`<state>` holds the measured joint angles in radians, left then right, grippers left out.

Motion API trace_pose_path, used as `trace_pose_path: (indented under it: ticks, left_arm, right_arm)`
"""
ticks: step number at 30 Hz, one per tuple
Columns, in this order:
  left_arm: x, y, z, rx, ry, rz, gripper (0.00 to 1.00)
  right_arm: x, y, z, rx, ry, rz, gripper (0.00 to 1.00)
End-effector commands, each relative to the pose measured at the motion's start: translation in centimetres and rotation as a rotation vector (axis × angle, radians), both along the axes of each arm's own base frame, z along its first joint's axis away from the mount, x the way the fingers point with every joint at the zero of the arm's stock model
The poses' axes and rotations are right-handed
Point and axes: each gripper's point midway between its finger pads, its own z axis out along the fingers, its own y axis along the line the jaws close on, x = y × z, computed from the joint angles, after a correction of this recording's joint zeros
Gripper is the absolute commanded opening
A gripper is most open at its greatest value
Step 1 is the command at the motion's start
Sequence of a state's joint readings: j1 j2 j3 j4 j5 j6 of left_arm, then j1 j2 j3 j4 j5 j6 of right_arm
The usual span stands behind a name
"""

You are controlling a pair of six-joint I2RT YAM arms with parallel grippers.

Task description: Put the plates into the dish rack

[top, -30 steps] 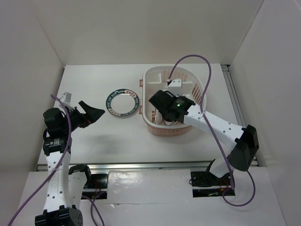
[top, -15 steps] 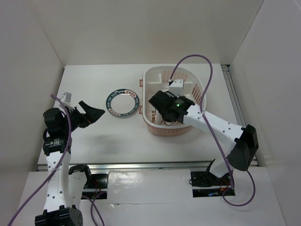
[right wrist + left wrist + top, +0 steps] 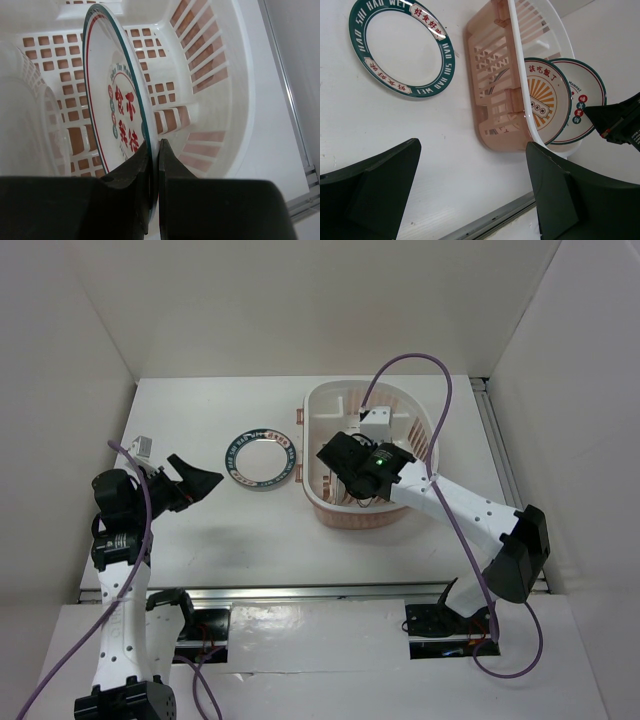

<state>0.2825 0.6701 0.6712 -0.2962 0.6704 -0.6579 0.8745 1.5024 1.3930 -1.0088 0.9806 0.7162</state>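
**Left gripper** [image 3: 192, 482], by the table's left edge: jaws spread fully wide and holding nothing. It points toward the green-rimmed plate [image 3: 262, 457], which lies flat just left of the dish rack [image 3: 432, 430] and is not yet loaded.

**Right gripper** [image 3: 154, 150], inside the rack: jaws pinched shut on the rim of the red-lettered plate [image 3: 117, 100]. The plate is held on edge, probably so it can stand upright beside the sunburst plate [image 3: 546, 97], which is already on edge against the rack's wall.

**Table** [image 3: 190, 410]: plain matte white, with a metal rail [image 3: 320, 590] along the near edge.

**White panels** [image 3: 300, 310]: these close off the left, rear and right sides.
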Motion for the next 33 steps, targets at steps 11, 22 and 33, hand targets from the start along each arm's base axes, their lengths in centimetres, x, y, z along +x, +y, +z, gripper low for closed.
trace_pose_path:
  ticks: [11, 22, 33]
  left_arm:
    - [0.0, -0.2, 1.2, 0.018, -0.049, -0.023, 1.0]
    - [0.0, -0.2, 1.2, 0.018, -0.049, -0.023, 1.0]
    - [-0.1, -0.2, 1.4, 0.021, -0.057, -0.023, 1.0]
  right_arm:
    - [0.8, 0.0, 1.5, 0.011, -0.067, -0.022, 0.0]
    - [0.9, 0.5, -0.2, 0.011, -0.036, -0.009, 0.0]
    - [1.0, 0.9, -1.1, 0.012, -0.022, -0.011, 0.0]
